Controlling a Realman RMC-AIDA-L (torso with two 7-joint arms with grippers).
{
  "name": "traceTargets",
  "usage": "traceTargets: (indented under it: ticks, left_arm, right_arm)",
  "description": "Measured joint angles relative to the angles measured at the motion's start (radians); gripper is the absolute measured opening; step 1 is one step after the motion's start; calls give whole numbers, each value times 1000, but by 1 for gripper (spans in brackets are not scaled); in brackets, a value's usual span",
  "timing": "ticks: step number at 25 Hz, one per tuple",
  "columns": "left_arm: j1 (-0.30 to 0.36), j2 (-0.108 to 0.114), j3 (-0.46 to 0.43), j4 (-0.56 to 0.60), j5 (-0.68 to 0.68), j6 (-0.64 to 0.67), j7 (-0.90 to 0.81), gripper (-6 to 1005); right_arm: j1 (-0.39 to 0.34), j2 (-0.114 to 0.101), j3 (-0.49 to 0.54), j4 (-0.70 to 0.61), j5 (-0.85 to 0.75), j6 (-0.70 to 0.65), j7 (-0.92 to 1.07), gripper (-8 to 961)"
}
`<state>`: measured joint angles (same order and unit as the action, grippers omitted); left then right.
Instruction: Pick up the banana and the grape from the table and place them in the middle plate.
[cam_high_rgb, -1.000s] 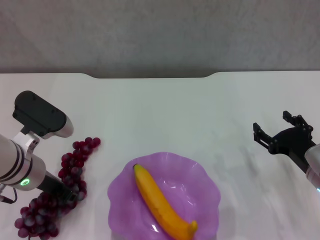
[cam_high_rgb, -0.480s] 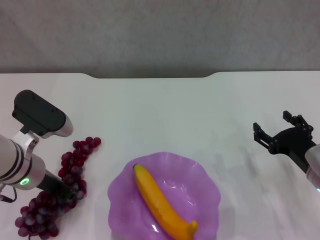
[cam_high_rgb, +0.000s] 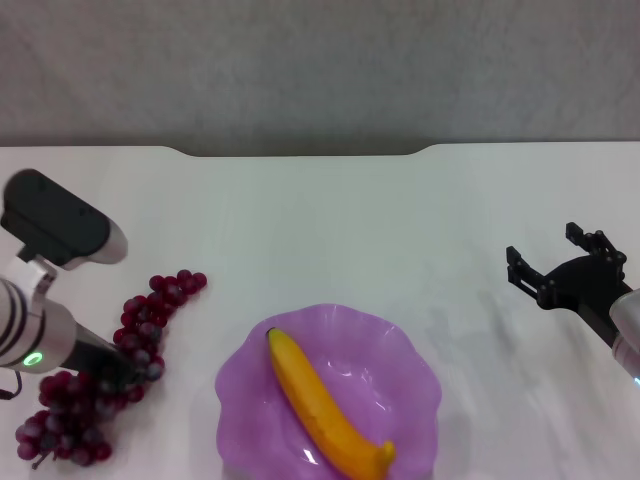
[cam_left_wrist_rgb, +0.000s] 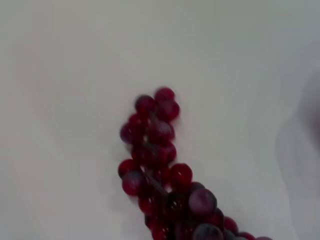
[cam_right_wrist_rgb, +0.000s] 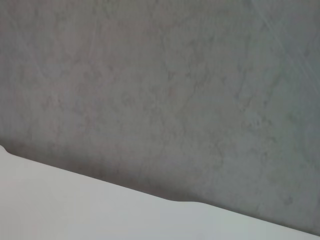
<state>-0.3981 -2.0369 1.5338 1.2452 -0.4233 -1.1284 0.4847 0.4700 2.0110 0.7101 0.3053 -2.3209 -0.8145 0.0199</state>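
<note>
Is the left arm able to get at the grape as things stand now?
Probably yes. The left pincer is already down at the middle of the grape, which lies on the table beside the middle plate. Nothing stands between them. Its fingers have closed, most likely on the grape.

White table (cam_high_rgb: 330, 220), smooth, notched along far edge. Resting directly on it: middle plate (cam_high_rgb: 420, 385), purple, scalloped rim, at near centre. Grape (cam_high_rgb: 140, 335) bunch lying left of plate, close but apart from rim; near end possibly lifted, contact unclear.
</note>
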Motion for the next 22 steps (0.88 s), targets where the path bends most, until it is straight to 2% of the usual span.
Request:
traceTargets:
  ticks: [9,22]
  left_arm:
    - [110,-1,-4,141,-15,80,0,324]
    - [155,-2,-3,186,-27,145,0,256]
  right_arm:
    - [-1,0,0,0,0,0,0,885]
    - [-1,0,-1,-4,0,0,0,886]
